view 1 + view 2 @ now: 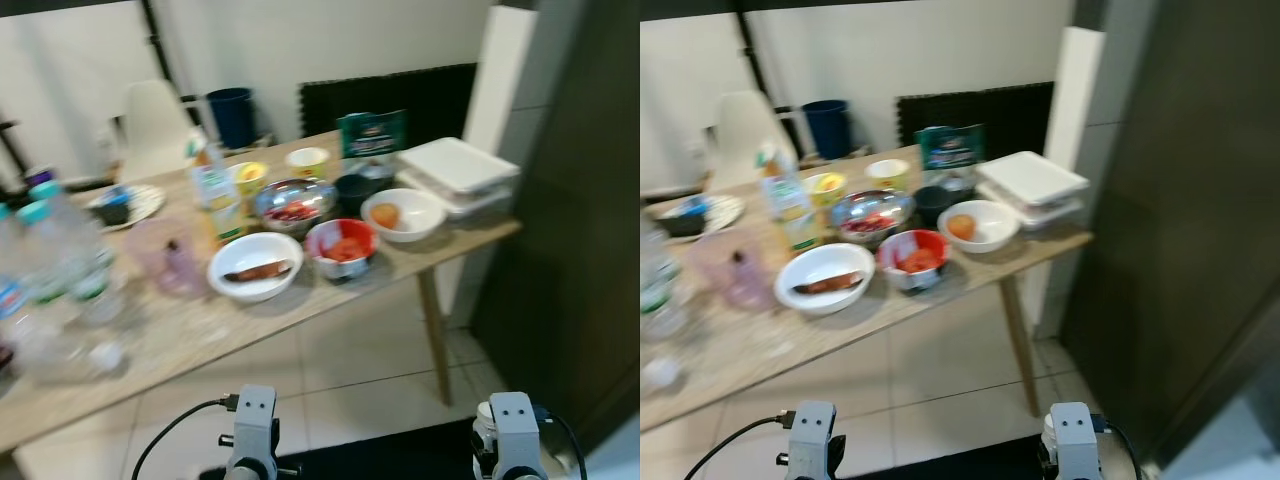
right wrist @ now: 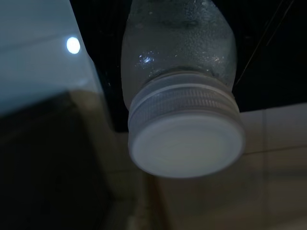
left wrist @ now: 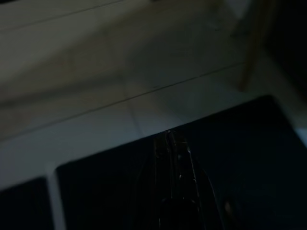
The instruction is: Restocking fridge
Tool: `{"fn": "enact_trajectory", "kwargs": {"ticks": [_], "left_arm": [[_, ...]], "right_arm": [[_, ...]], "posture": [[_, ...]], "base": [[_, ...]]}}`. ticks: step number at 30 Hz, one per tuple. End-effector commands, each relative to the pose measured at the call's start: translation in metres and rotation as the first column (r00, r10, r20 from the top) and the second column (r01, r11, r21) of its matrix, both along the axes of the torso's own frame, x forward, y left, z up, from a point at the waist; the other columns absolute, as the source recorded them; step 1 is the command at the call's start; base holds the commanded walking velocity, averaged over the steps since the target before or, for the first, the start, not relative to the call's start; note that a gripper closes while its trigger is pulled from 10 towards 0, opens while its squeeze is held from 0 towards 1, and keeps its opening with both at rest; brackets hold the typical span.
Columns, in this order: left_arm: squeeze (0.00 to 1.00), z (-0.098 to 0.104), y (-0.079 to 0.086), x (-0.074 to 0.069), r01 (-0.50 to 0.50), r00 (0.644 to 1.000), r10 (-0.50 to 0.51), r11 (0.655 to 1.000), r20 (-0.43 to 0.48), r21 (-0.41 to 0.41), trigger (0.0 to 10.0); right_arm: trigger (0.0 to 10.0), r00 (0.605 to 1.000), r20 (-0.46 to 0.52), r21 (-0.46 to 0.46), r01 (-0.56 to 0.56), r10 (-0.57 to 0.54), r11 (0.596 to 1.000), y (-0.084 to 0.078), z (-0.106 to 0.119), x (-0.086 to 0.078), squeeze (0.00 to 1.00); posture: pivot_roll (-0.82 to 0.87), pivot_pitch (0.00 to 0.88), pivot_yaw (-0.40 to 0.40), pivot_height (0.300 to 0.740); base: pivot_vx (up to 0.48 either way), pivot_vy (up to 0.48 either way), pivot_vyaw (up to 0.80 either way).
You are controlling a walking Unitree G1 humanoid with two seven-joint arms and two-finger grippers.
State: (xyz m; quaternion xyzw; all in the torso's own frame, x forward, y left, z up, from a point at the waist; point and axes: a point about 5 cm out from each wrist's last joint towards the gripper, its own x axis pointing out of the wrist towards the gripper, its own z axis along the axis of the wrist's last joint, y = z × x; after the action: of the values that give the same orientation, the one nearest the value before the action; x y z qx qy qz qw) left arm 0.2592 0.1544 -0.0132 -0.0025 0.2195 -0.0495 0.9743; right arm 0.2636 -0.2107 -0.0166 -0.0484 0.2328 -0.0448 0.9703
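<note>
Progress looked early. Left eye view: the table (image 1: pixel 420 262), crossing the frame's middle, carried a white bowl (image 1: pixel 255 265), a red bowl (image 1: pixel 341 246), a steel bowl (image 1: pixel 294 200), a second white bowl (image 1: pixel 403 213), water bottles (image 1: pixel 60 250) at left and stacked white containers (image 1: pixel 458 172) at upper right, so most stock was judged unloaded.

Right eye view: a dark tall panel (image 1: pixel 1180 200), perhaps the fridge, occupied the right side.

Left wrist view: left gripper (image 3: pixel 173 143) at lower centre, fingers together, holding nothing, over a dark mat (image 3: pixel 249 158).

Right wrist view: a clear bottle (image 2: pixel 180 48) with a white cap (image 2: pixel 184 143) sat at centre, close before the camera, apparently held; the right gripper's fingers could not be made out.
</note>
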Motion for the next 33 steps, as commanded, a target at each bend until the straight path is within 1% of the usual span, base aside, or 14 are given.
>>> {"fn": "enact_trajectory", "kwargs": {"ticks": [1,9,15,23,27,33], "left_arm": [[0.00,-0.0065,0.0043,-0.0054,0.011,0.999,-0.010,1.000,-0.033,0.023,10.0],[0.00,-0.0032,0.0014,-0.0002,-0.003,1.000,0.004,1.000,-0.012,0.015,10.0],[0.00,-0.0032,0.0008,0.0003,0.003,1.000,-0.003,1.000,-0.012,0.015,10.0],[0.00,-0.0024,0.0051,0.0016,-0.002,1.000,0.002,1.000,-0.009,0.024,10.0],[0.00,-0.0029,0.0084,0.0002,-0.006,1.000,0.006,0.999,-0.008,0.033,10.0],[0.00,-0.0046,0.0089,-0.0036,-0.009,1.000,0.009,0.999,-0.008,0.034,10.0]], "right_arm": [[10.0,1.000,-0.007,0.015,0.021,-0.021,1.000,0.0004,-0.0030,-0.0036,0.00],[10.0,1.000,-0.012,0.011,0.027,-0.027,1.000,-0.0013,-0.0037,-0.0047,0.00],[10.0,1.000,-0.002,0.011,0.029,-0.029,1.000,-0.0004,-0.0011,-0.0013,0.00],[10.0,1.000,0.003,0.015,0.025,-0.025,1.000,0.0015,0.0008,0.0018,0.00],[10.0,1.000,0.003,0.019,0.024,-0.024,1.000,0.0030,0.0004,0.0018,0.00],[10.0,1.000,-0.004,0.021,0.020,-0.020,1.000,0.0038,-0.0012,0.0002,0.00]], "posture": [[-0.03,0.078,0.082,0.740],[-0.05,0.061,0.076,0.740],[-0.05,0.055,0.085,0.740],[-0.03,0.058,0.081,0.740],[-0.02,0.065,0.075,0.740],[-0.02,0.068,0.073,0.740]], "base": [[0.000,0.000,-0.80],[0.000,0.000,-0.80],[0.000,0.000,-0.80],[0.000,0.000,-0.80],[0.000,0.000,-0.80],[0.000,0.000,-0.80]]}}
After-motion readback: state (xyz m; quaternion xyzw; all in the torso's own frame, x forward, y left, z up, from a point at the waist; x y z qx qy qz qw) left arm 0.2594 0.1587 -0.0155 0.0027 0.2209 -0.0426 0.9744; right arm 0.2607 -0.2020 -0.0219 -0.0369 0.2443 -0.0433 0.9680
